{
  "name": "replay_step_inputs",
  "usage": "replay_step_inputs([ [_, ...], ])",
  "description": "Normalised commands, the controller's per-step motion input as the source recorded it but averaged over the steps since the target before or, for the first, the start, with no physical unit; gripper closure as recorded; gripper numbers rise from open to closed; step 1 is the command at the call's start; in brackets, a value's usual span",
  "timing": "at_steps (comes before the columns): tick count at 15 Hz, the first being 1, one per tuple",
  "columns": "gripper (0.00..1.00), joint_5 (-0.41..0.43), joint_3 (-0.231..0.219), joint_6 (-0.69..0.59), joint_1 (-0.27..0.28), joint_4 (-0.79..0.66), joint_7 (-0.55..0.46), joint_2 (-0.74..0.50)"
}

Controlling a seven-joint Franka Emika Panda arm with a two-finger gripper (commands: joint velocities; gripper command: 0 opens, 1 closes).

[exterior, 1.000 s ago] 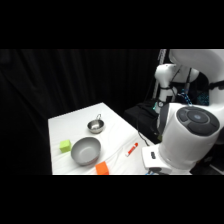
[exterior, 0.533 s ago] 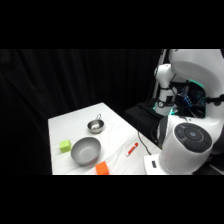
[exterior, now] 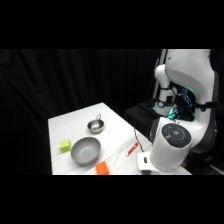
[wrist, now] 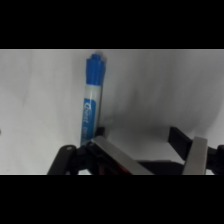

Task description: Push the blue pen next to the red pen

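Note:
In the wrist view the blue pen (wrist: pixel 92 102) lies on the white table, bright blue cap pointing up the picture, white labelled barrel running down to my gripper. My gripper (wrist: pixel 148 143) is open and nothing lies between its fingers. The pen's lower end rests against the outer side of the left finger (wrist: pixel 116 156), and the right finger (wrist: pixel 196 155) stands well apart. In the side view the red pen (exterior: pixel 132 148) lies on the table just left of the arm's white wrist (exterior: pixel 170 145). That wrist hides both the gripper and the blue pen there.
A large grey bowl (exterior: pixel 85 151), a small metal cup (exterior: pixel 95 125), a green block (exterior: pixel 65 146) and an orange block (exterior: pixel 102 168) stand on the table's (exterior: pixel 75 120) left half. The table's near right edge lies just past the red pen.
In the side view the arm's wrist has sunk lower and shifted left, closer to the red pen. The red pen and the other objects have stayed put.

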Motion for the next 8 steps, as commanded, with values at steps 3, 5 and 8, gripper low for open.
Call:
replay_step_inputs([
  [3,0.00,0.017,-0.201,0.33,0.043,-0.48,-0.04,-0.28],
  [5,0.00,-0.007,-0.226,0.28,0.040,-0.52,-0.05,-0.33],
  [8,0.00,-0.043,-0.209,0.20,0.036,-0.45,-0.06,-0.34],
])
